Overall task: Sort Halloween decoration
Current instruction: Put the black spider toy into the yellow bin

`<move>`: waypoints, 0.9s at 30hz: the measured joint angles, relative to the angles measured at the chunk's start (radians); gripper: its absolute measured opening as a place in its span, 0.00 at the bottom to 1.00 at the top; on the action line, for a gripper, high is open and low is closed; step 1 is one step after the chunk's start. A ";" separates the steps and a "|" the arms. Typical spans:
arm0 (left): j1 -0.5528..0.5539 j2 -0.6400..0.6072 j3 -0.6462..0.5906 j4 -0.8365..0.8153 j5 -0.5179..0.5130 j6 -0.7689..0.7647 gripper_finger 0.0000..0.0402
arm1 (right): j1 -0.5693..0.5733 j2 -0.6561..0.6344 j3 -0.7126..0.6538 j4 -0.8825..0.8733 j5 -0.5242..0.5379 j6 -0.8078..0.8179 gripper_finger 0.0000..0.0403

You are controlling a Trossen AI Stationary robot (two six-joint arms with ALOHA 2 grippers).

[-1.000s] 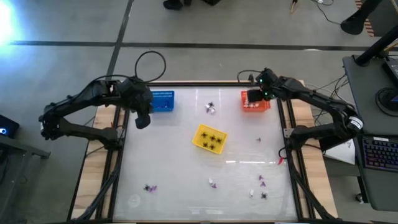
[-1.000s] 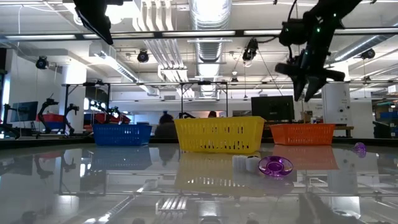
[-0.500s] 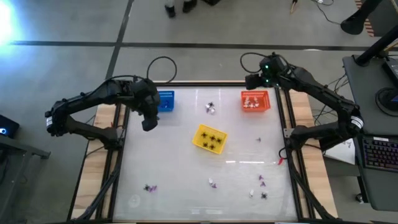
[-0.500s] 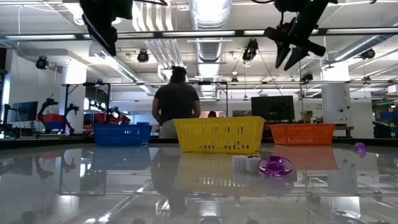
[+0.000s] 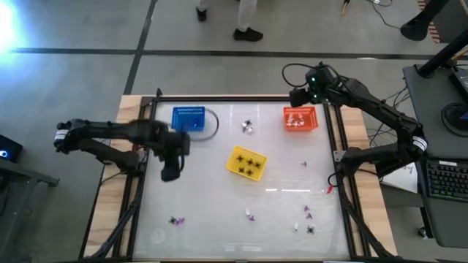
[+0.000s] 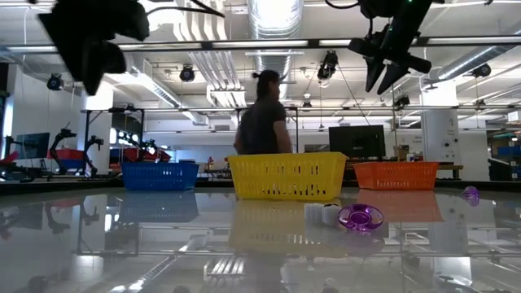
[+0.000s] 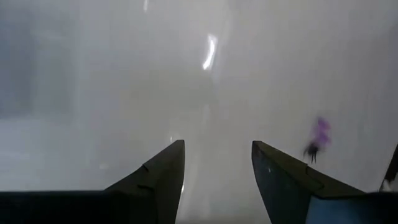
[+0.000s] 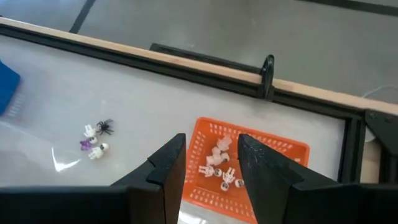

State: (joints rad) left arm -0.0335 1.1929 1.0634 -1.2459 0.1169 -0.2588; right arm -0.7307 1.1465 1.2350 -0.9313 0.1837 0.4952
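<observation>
- Over the left half of the table (image 5: 219,226), the left gripper (image 5: 170,173) hangs above bare surface, well short of the yellow basket (image 5: 246,161) and below the blue basket (image 5: 188,119) as the high view lies; its wrist view shows the two fingers (image 7: 163,174) standing apart with nothing between them.
- Past those fingers the left wrist view catches a purple bit with a black spider-like piece (image 7: 317,138) lying on the table.
- At the far right corner, the right gripper (image 5: 299,96) hovers raised beside the orange basket (image 5: 300,118); its fingers (image 8: 166,163) are parted and empty, and the low view shows it high above the basket row (image 6: 389,72).
- White pieces (image 8: 219,163) lie inside the orange basket; black spiders (image 5: 248,162) lie inside the yellow basket.
- Between the blue and orange baskets a small cluster (image 5: 248,126) of a black spider, a purple bit and white bits rests on the table.
- More of the Halloween decoration lies loose along the near side: a pair near the left (image 5: 175,220), one piece at the middle (image 5: 250,215), several at the right (image 5: 307,218), and a single piece (image 5: 305,164) right of the yellow basket.
- A purple ring-like piece (image 6: 360,216) and white bits (image 6: 321,213) sit close to the low camera.
- A person (image 6: 262,122) stands beyond the table.
- No brand, label or writing can be read anywhere.
</observation>
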 joint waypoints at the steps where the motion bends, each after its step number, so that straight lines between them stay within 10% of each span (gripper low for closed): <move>1: -0.031 -0.001 -0.019 0.000 0.003 -0.018 0.42 | 0.000 0.000 0.000 -0.007 0.000 0.007 0.35; 27: -0.664 0.074 -0.098 0.288 -0.026 -0.342 0.42 | 0.261 0.000 0.127 -0.069 -0.143 0.315 0.35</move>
State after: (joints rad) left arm -0.6975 1.2666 0.9652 -0.9576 0.0912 -0.6004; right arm -0.4695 1.1461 1.3618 -1.0000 0.0410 0.8099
